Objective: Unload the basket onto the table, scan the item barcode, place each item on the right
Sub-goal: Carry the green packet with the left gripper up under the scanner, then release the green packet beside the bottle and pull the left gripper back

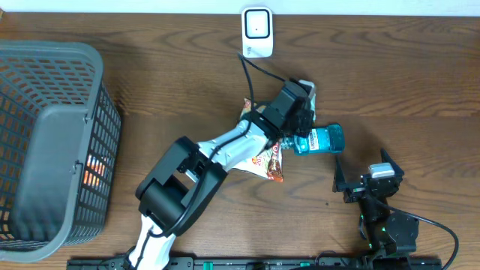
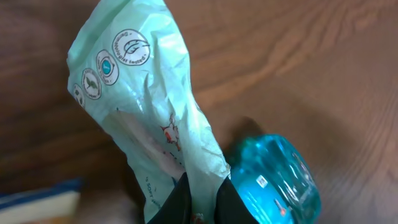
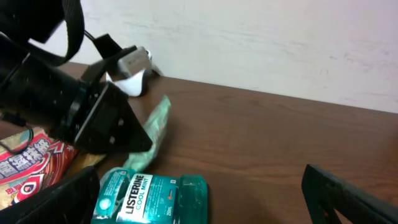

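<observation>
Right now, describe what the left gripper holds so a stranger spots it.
Below the white scanner, the left gripper is shut on a pouch. Unlike the blue mouthwash bottle and red snack packet beside it, it is pale green with round icons.

The overhead camera looks straight down on the table [image 1: 420,67] from far, with the basket [image 1: 105,127] at 9 o'clock and the scanner [image 1: 256,31] at 12 o'clock. The left wrist camera is very close to the green pouch [image 2: 149,124] and blue bottle [image 2: 277,180]. The right wrist camera sits low at 5 o'clock, facing perhaps 11 o'clock. All three share the bottle.
</observation>
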